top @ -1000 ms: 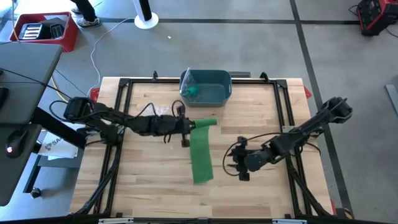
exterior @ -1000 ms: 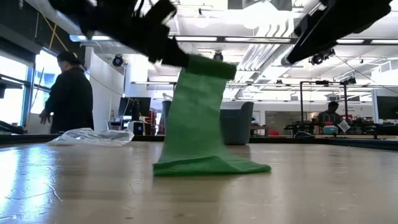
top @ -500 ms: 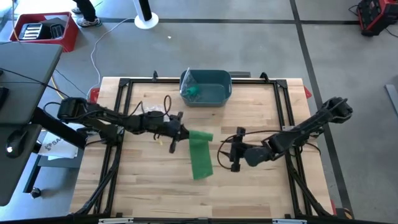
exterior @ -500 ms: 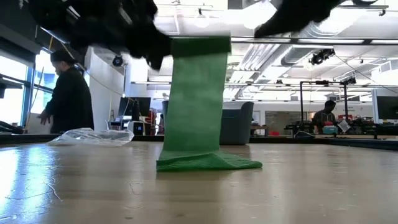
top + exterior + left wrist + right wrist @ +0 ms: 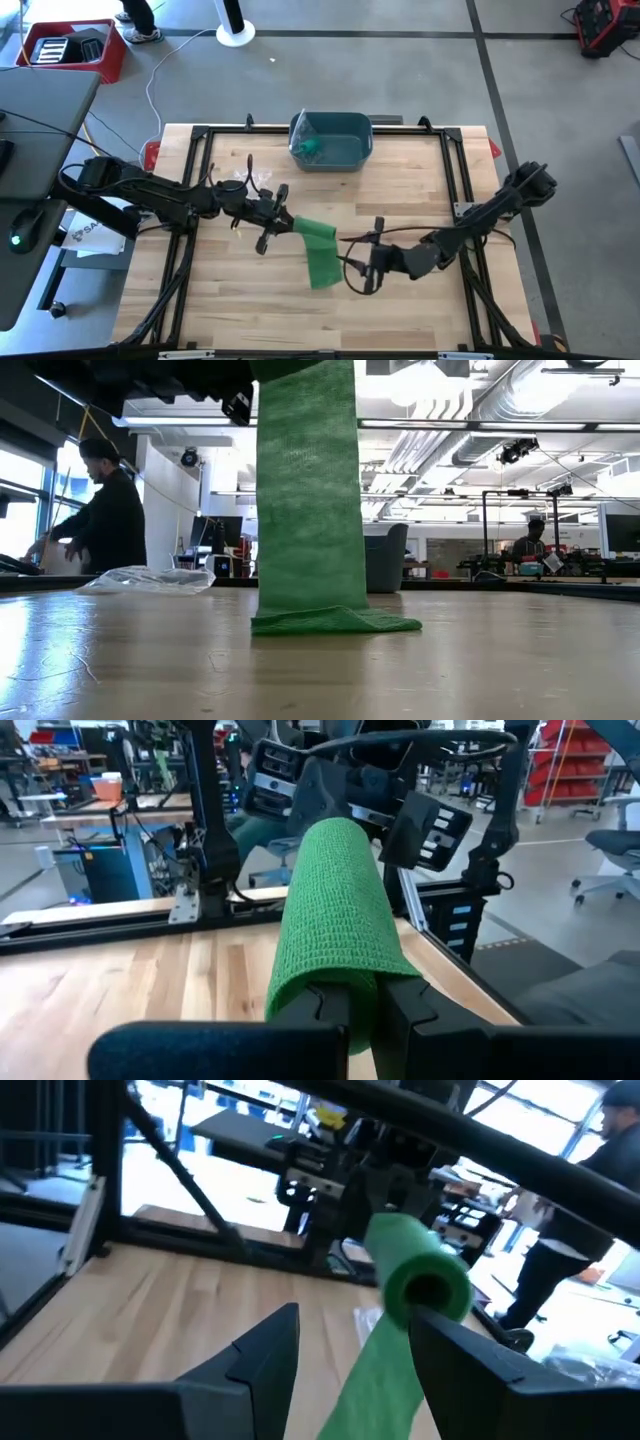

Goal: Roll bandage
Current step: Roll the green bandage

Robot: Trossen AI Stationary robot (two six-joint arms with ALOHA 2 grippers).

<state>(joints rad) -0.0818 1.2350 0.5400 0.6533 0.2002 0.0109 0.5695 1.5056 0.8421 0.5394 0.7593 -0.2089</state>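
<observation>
Here our left claw (image 5: 283, 222) is clenched on the rolled end of the green bandage (image 5: 320, 254), whose tail trails onto the counter (image 5: 230, 300). Our right claw (image 5: 359, 268) waits beside it, fingers spread.

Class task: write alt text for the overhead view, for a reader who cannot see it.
Above a wooden table, the left hand holds a green bandage by its rolled end, the strip trailing down. The right hand faces it, open. A teal bin sits at the far edge.

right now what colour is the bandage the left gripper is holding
Green, with a fine woven mesh texture; the bandage shows best in the left wrist view.
</observation>
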